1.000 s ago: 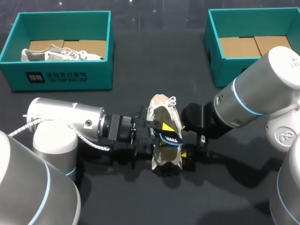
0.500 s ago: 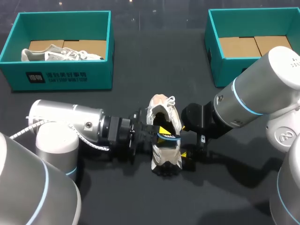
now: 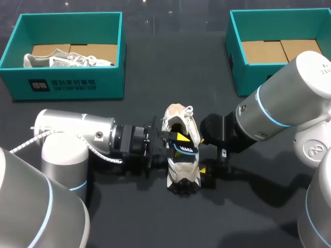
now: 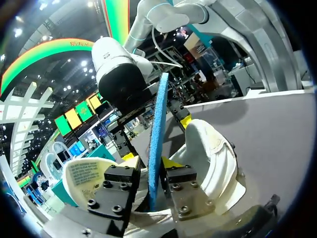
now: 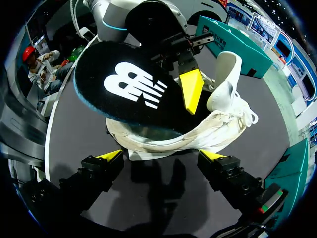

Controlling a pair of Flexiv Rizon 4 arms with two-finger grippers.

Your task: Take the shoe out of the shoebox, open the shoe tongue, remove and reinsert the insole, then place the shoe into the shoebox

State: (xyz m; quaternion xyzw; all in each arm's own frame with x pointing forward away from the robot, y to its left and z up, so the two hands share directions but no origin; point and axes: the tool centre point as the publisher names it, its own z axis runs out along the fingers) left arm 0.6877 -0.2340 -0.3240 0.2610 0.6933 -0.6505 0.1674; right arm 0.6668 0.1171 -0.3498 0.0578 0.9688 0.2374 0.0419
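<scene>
A white shoe [image 3: 181, 178] lies on the black table at the centre. Its dark insole [image 3: 187, 150] with a blue underside sticks partly out of the opening. My left gripper [image 3: 176, 138] comes in from the left at the shoe's opening. In the left wrist view the insole [image 4: 157, 129] stands edge-on between its fingers, close to one finger and with a gap to the other, so this gripper [image 4: 149, 159] is open. My right gripper [image 5: 162, 154] is wide open, with the shoe [image 5: 208, 129] just ahead of its tips. The insole [image 5: 133, 89] rises above the shoe.
A teal shoebox [image 3: 67, 85] at the back left holds another light shoe [image 3: 67, 59]. A second teal shoebox [image 3: 235, 57] stands at the back right with only cardboard in it. Bare table lies in front of the shoe.
My left gripper drew back a little to the left, then came forward again. The shoe's upper has sunk from its pulled-up shape. The right arm has not moved.
</scene>
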